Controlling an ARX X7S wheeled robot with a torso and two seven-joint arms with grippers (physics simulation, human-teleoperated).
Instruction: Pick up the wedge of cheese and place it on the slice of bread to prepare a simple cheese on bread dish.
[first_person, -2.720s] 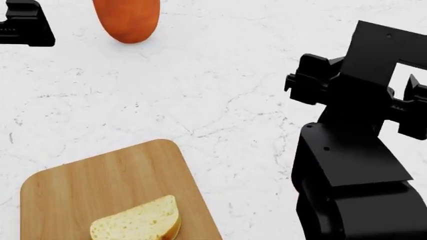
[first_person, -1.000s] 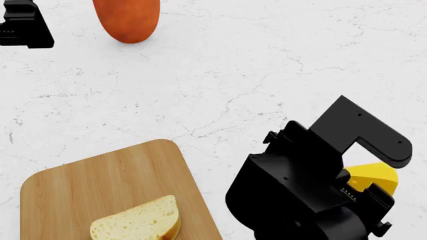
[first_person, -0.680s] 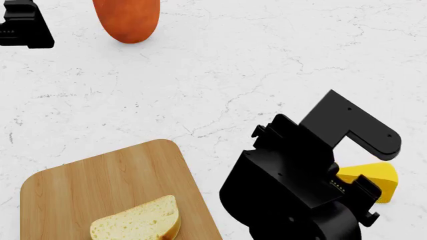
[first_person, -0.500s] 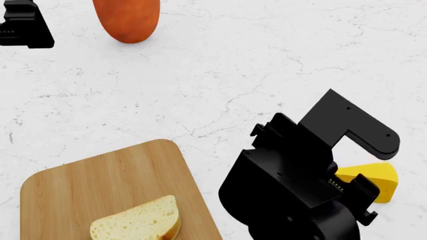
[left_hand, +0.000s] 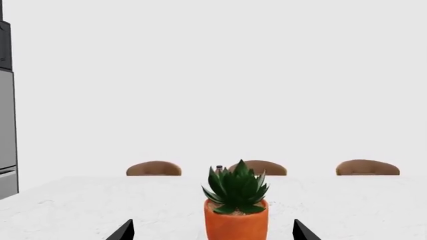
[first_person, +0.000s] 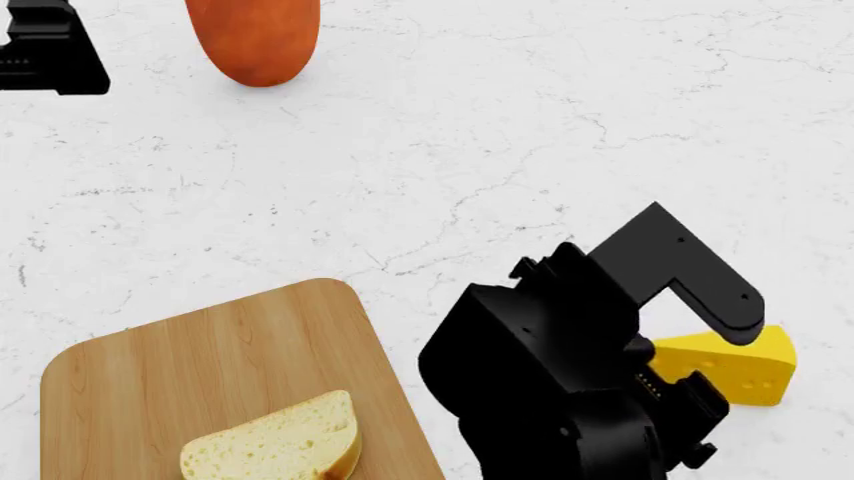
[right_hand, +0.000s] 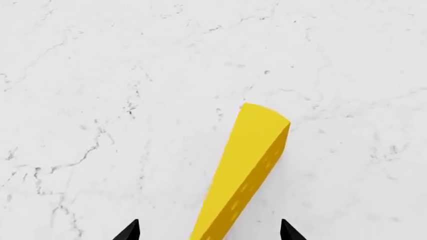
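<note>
The right gripper (right_hand: 208, 231) is spread wide, its two fingertips on either side of the cheese (right_hand: 248, 170), which lies on the white table (first_person: 467, 150) and runs between them without touching. The bread (first_person: 274, 442) sits on the cutting board (first_person: 200, 370), well off to that gripper's left. The left gripper (left_hand: 212, 232) is also spread wide, facing a potted plant (left_hand: 235, 202).

White marble table (left_hand: 80, 205), perhaps three chairs (left_hand: 153, 168) behind.
</note>
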